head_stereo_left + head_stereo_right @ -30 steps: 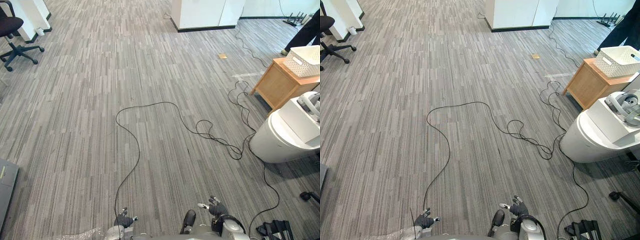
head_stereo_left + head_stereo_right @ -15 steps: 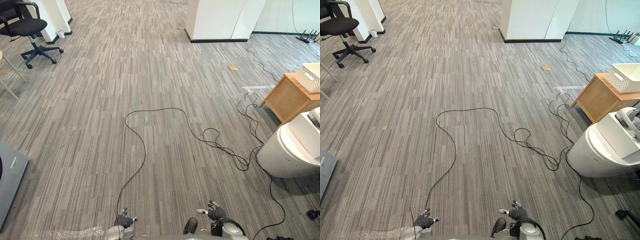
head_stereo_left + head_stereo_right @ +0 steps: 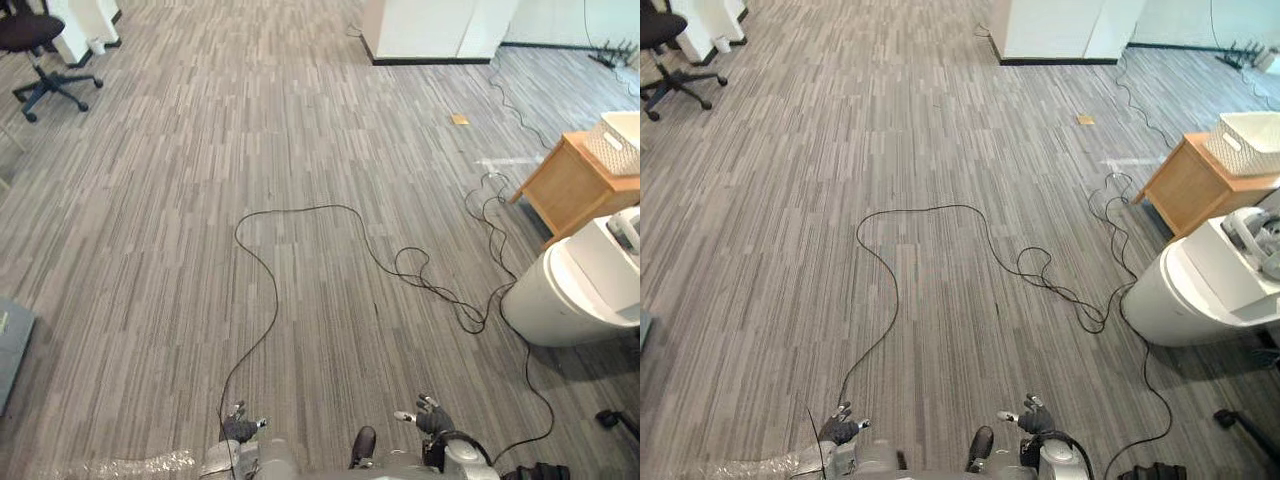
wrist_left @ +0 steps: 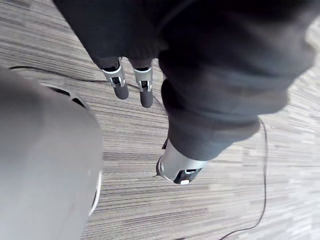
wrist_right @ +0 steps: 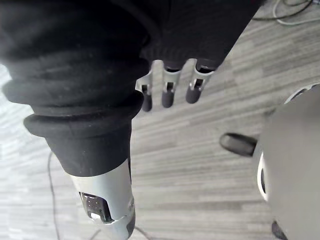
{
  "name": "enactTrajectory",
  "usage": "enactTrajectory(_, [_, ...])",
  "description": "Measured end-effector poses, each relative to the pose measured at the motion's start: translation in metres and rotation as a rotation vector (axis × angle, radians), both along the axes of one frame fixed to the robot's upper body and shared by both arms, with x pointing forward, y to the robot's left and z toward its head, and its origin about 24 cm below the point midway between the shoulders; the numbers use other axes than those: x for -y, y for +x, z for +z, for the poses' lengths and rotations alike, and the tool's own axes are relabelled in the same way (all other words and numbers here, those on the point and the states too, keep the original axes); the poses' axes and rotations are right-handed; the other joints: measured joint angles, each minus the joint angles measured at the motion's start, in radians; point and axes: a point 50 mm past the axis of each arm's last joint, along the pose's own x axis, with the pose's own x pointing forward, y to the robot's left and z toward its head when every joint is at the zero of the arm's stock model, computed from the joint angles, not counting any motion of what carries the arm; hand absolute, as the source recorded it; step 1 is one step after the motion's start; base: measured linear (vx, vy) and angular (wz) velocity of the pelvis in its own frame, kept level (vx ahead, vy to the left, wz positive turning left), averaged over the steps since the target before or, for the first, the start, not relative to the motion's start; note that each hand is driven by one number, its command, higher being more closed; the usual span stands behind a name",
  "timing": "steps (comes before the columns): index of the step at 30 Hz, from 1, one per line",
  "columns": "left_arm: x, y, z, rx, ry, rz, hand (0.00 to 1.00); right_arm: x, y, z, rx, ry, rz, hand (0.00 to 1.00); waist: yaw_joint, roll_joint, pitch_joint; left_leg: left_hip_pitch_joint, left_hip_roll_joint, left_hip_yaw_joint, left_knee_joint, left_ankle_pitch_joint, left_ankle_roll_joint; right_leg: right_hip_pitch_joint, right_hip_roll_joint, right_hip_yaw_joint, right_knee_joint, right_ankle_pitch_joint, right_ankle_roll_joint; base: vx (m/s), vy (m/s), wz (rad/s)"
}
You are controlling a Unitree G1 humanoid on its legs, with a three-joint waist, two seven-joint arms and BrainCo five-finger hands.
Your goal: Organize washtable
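Washtable (image 3: 570,190) w/ basket (image 3: 620,142) on top; R robot hand (image 3: 432,418) slack, empty.

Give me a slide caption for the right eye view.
The left robot hand and right robot hand hang open over grey floor; wooden table with white basket stands at right.

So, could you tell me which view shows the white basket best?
Right eye view: the white basket sits nearly whole on the wooden cabinet. The left eye view crops it; wrist views face the floor.

floor (image 3: 300,150): matt striped carpet | side table (image 3: 570,185): smooth wood | basket (image 3: 620,140): white plastic
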Motion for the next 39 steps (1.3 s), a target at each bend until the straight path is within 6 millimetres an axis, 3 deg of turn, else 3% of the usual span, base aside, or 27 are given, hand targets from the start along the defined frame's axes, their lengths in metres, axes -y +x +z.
enactTrajectory(2, [0.003, 0.003, 0.001, 0.012, -0.011, 0.006, 0.00, 0.004, -0.002, 0.000, -0.008, -0.010, -0.001, 0.00, 0.008, 0.022, 0.006, -0.068, -0.009, 0.020, -0.078, -0.003, 0.007, 0.005, -0.012, 0.033, -0.007, -0.007, 0.011, 0.15, 0.093, -0.68])
enactTrajectory(4, [0.003, 0.005, 0.002, 0.024, -0.013, 0.012, 0.00, 0.004, -0.003, -0.001, -0.010, -0.013, 0.000, 0.00, 0.013, 0.022, 0.007, -0.109, -0.053, 0.023, -0.280, 0.013, 0.008, 0.014, -0.040, 0.071, -0.008, -0.023, 0.036, 0.21, 0.169, -0.57])
enactTrajectory(6, [0.005, 0.007, 0.002, 0.034, -0.019, 0.014, 0.00, 0.004, -0.005, -0.001, -0.017, -0.018, 0.009, 0.00, 0.035, 0.028, 0.004, -0.116, -0.071, 0.009, -0.467, 0.086, 0.004, 0.019, -0.050, 0.107, -0.013, -0.038, 0.059, 0.26, 0.217, -0.68])
enactTrajectory(7, [0.005, 0.006, 0.002, 0.033, -0.023, 0.023, 0.00, 0.003, -0.007, -0.003, -0.026, -0.019, 0.021, 0.00, 0.054, 0.033, -0.004, -0.112, -0.078, -0.004, -0.471, 0.154, 0.033, 0.032, -0.049, 0.141, -0.026, -0.049, 0.075, 0.33, 0.249, -0.78])
enactTrajectory(9, [0.005, 0.007, 0.002, 0.039, -0.027, 0.032, 0.00, -0.002, -0.006, -0.003, -0.027, -0.011, 0.037, 0.00, 0.058, 0.016, -0.017, -0.123, -0.109, -0.012, -0.449, 0.156, 0.069, 0.039, -0.067, 0.165, -0.026, -0.063, 0.101, 0.36, 0.229, -0.36])
enactTrajectory(10, [0.002, 0.007, 0.003, 0.042, -0.023, 0.040, 0.00, -0.005, -0.011, -0.005, -0.038, 0.000, 0.034, 0.00, 0.055, -0.001, -0.027, -0.139, -0.130, -0.021, -0.397, 0.127, 0.115, 0.031, -0.095, 0.169, 0.008, -0.089, 0.126, 0.49, 0.312, -0.02])
enactTrajectory(11, [0.000, 0.007, 0.003, 0.045, -0.022, 0.048, 0.00, -0.005, -0.015, -0.006, -0.047, 0.003, 0.032, 0.00, 0.058, -0.011, -0.032, -0.134, -0.147, -0.021, -0.362, 0.096, 0.157, 0.003, -0.119, 0.178, 0.119, -0.147, 0.155, 0.49, 0.325, 0.09])
enactTrajectory(12, [0.000, 0.006, 0.003, 0.041, -0.020, 0.048, 0.00, -0.006, -0.015, -0.006, -0.048, 0.004, 0.034, 0.00, 0.058, -0.018, -0.036, -0.123, -0.159, -0.020, -0.354, 0.074, 0.162, -0.024, -0.137, 0.194, 0.205, -0.176, 0.167, 0.41, 0.264, 0.06])
enactTrajectory(13, [-0.002, 0.004, 0.002, 0.027, -0.015, 0.045, 0.00, -0.007, -0.012, -0.005, -0.039, 0.003, 0.044, 0.00, 0.055, -0.022, -0.039, -0.084, -0.175, -0.019, -0.356, 0.046, 0.167, -0.098, -0.161, 0.232, 0.427, -0.209, 0.201, 0.44, 0.252, 0.23])
enactTrajectory(15, [-0.005, 0.001, 0.001, 0.007, 0.002, 0.025, 0.00, -0.010, -0.010, -0.004, -0.030, 0.009, 0.053, 0.00, 0.034, -0.042, -0.040, -0.002, -0.209, -0.044, -0.358, 0.002, 0.193, -0.198, -0.179, 0.304, 0.768, -0.150, 0.286, 0.47, 0.197, 0.41])
enactTrajectory(16, [-0.010, -0.002, 0.000, -0.007, 0.020, 0.011, 0.00, -0.013, -0.007, -0.004, -0.022, 0.017, 0.055, 0.00, 0.025, -0.045, -0.031, 0.061, -0.220, -0.063, -0.361, -0.025, 0.207, -0.242, -0.181, 0.307, 0.945, -0.153, 0.278, 0.44, 0.080, 0.49])
enactTrajectory(18, [-0.010, -0.006, -0.001, -0.024, 0.022, 0.002, 0.00, -0.013, -0.005, -0.002, -0.013, 0.013, 0.061, 0.00, 0.018, -0.048, -0.029, 0.197, -0.221, -0.099, -0.417, -0.058, 0.214, -0.296, -0.172, 0.214, 1.045, -0.223, 0.162, 0.64, 0.061, 0.52])
enactTrajectory(20, [-0.006, -0.007, -0.002, -0.031, 0.011, -0.002, 0.00, -0.010, 0.003, 0.001, 0.013, 0.000, 0.076, 0.00, -0.004, -0.028, -0.019, 0.309, -0.194, -0.137, -0.505, -0.059, 0.215, -0.367, -0.136, 0.084, 0.912, -0.277, 0.070, 0.62, 0.016, 0.52])
enactTrajectory(21, [-0.003, -0.007, -0.003, -0.033, 0.005, -0.002, 0.00, -0.009, 0.007, 0.003, 0.023, -0.004, 0.081, 0.00, -0.010, -0.020, -0.014, 0.334, -0.183, -0.143, -0.523, -0.059, 0.215, -0.392, -0.117, 0.063, 0.849, -0.276, 0.068, 0.63, -0.008, 0.56])
enactTrajectory(23, [0.005, -0.005, -0.004, -0.039, -0.004, -0.035, 0.00, -0.003, 0.013, 0.005, 0.034, -0.020, 0.101, 0.00, -0.034, -0.008, -0.006, 0.388, -0.164, -0.183, -0.552, -0.058, 0.214, -0.463, -0.051, 0.068, 0.536, -0.193, 0.077, 0.70, -0.035, 0.65])
enactTrajectory(24, [0.003, -0.008, -0.004, -0.049, 0.014, -0.062, 0.00, -0.002, 0.008, 0.003, 0.014, -0.023, 0.099, 0.00, -0.032, -0.020, -0.006, 0.418, -0.178, -0.214, -0.550, -0.062, 0.183, -0.461, -0.031, 0.112, 0.358, -0.086, 0.074, 0.67, -0.067, 0.71])
enactTrajectory(25, [0.002, -0.009, -0.005, -0.053, 0.019, -0.066, 0.00, -0.001, 0.004, 0.001, 0.001, -0.017, 0.086, 0.00, -0.031, -0.029, -0.010, 0.436, -0.183, -0.233, -0.538, -0.073, 0.161, -0.461, -0.025, 0.129, 0.327, -0.046, 0.055, 0.74, -0.123, 0.94])
enactTrajectory(26, [0.003, -0.012, -0.006, -0.065, 0.014, -0.054, 0.00, -0.002, 0.005, 0.001, 0.005, -0.012, 0.083, 0.00, -0.040, -0.030, -0.019, 0.451, -0.172, -0.271, -0.471, -0.097, 0.119, -0.457, -0.017, 0.160, 0.384, 0.059, -0.036, 0.74, -0.117, 0.79])
enactTrajectory(27, [0.009, -0.012, -0.007, -0.061, -0.012, -0.024, 0.00, 0.000, 0.014, 0.005, 0.028, -0.029, 0.098, 0.00, -0.040, 0.018, -0.015, 0.407, -0.131, -0.276, -0.334, -0.068, 0.064, -0.430, -0.008, 0.112, 0.427, -0.003, -0.039, 0.73, -0.121, 0.74])
enactTrajectory(28, [0.014, -0.010, -0.007, -0.058, -0.025, -0.016, 0.00, 0.000, 0.016, 0.007, 0.035, -0.031, 0.101, 0.00, -0.040, 0.030, -0.009, 0.362, -0.118, -0.271, -0.229, -0.030, 0.037, -0.410, -0.004, 0.101, 0.428, -0.025, -0.041, 0.82, -0.144, 0.41])
enactTrajectory(29, [0.014, -0.009, -0.006, -0.041, -0.039, 0.028, 0.00, 0.000, 0.019, 0.009, 0.054, -0.035, 0.110, 0.00, -0.035, 0.049, -0.002, 0.258, -0.084, -0.241, 0.008, 0.126, 0.014, -0.350, 0.012, 0.098, 0.403, -0.063, -0.047, 0.69, -0.140, 0.15])
enactTrajectory(31, [0.013, -0.006, -0.003, -0.017, -0.044, 0.061, 0.00, -0.008, 0.017, 0.008, 0.040, -0.017, 0.114, 0.00, -0.021, 0.068, 0.007, 0.134, 0.025, -0.135, 0.286, 0.092, 0.009, -0.211, 0.054, 0.097, 0.320, -0.092, -0.064, 0.74, -0.100, 0.03])
enactTrajectory(32, [0.005, -0.002, 0.000, 0.005, -0.020, 0.053, 0.00, -0.018, 0.015, 0.006, 0.032, 0.012, 0.111, 0.00, -0.015, 0.044, 0.017, 0.071, 0.058, -0.066, 0.339, 0.048, 0.029, -0.111, 0.052, 0.097, 0.256, -0.111, -0.064, 0.63, -0.068, 0.15])
enactTrajectory(34, [-0.001, 0.004, 0.004, 0.038, 0.003, 0.038, 0.00, -0.026, 0.009, 0.002, 0.010, 0.038, 0.104, 0.00, -0.002, 0.006, 0.016, -0.057, 0.046, 0.029, 0.235, -0.001, 0.079, 0.010, 0.032, 0.100, 0.148, -0.117, -0.057, 0.52, -0.043, 0.08])
enactTrajectory(36, [0.002, 0.012, 0.008, 0.073, 0.004, 0.021, 0.00, -0.026, 0.009, 0.001, -0.005, 0.040, 0.098, 0.00, 0.018, 0.001, 0.018, -0.155, -0.011, 0.037, -0.006, -0.002, 0.083, 0.065, 0.009, 0.107, 0.098, -0.131, -0.029, 0.65, 0.089, -0.12])
enactTrajectory(37, [0.003, 0.015, 0.009, 0.084, 0.005, 0.012, 0.00, -0.023, 0.008, -0.001, -0.018, 0.031, 0.085, 0.00, 0.031, 0.002, 0.021, -0.186, -0.068, 0.012, -0.237, 0.037, 0.061, 0.097, -0.013, 0.112, 0.080, -0.151, -0.002, 0.65, 0.176, -0.14])
enactTrajectory(39, [0.006, 0.014, 0.009, 0.088, -0.004, 0.015, 0.00, -0.020, 0.005, -0.003, -0.034, 0.018, 0.077, 0.00, 0.044, 0.014, 0.017, -0.202, -0.107, -0.034, -0.502, 0.140, 0.032, 0.141, -0.026, 0.126, 0.054, -0.179, 0.027, 0.51, 0.231, -0.27])
